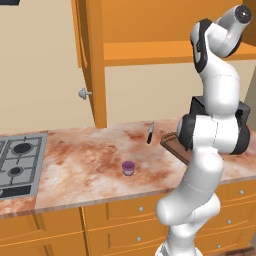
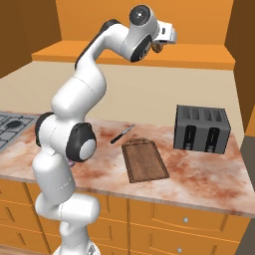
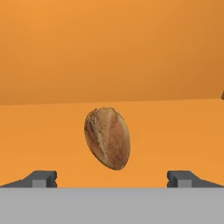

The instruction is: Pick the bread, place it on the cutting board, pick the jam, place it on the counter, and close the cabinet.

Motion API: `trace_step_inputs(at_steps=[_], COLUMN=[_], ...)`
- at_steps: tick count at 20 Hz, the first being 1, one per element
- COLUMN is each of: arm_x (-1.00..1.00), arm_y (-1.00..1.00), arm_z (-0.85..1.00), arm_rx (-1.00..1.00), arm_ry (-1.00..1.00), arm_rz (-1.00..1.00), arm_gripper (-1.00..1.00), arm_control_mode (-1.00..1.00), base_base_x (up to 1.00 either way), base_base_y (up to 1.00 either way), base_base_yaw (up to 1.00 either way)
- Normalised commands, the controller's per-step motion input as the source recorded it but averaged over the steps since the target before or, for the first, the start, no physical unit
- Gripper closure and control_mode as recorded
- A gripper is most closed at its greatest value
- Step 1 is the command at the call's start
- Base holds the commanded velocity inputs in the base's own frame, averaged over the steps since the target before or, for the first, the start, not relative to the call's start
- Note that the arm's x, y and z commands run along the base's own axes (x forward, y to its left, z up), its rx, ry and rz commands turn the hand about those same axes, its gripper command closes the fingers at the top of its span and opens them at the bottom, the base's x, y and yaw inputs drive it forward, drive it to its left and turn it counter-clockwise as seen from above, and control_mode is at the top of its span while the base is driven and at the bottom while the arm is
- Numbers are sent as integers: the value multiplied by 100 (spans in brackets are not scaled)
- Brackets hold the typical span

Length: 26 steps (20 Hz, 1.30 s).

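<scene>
The jam (image 1: 128, 168) sits near the front edge of the worktop (image 1: 90, 165), out in the middle. Farther back lies the cutting board (image 2: 144, 159), beside the black toaster (image 2: 201, 128). High above, the arm reaches into the open cabinet (image 1: 150, 30). The end effector (image 3: 112, 178) has its fingers spread wide, holding nothing. The bread (image 3: 107, 138) rests on the cabinet shelf, straight ahead, between the two fingers but a bit beyond them. Its long side stands nearly upright, leaning a little. I think the arm must push forward, then squeeze.
</scene>
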Motion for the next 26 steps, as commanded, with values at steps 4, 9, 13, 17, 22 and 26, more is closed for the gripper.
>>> trace_step_inputs(at_steps=[4, 9, 13, 17, 22, 26], arm_x=[11, 12, 15, 21, 29, 33], arm_y=[0, 0, 0, 0, 0, 0], arm_z=[-11, -9, -10, -4, 0, 0], arm_rx=[0, 0, 0, 0, 0, 0], arm_ry=[0, 0, 0, 0, 0, 0], arm_rz=[0, 0, 0, 0, 0, 0], arm_gripper=[-100, -100, -100, -100, -100, -100], arm_control_mode=[-100, -100, -100, -100, -100, -100], base_base_x=[0, 0, 0, 0, 0, 0], base_base_y=[0, 0, 0, 0, 0, 0], base_base_yaw=[0, 0, 0, 0, 0, 0])
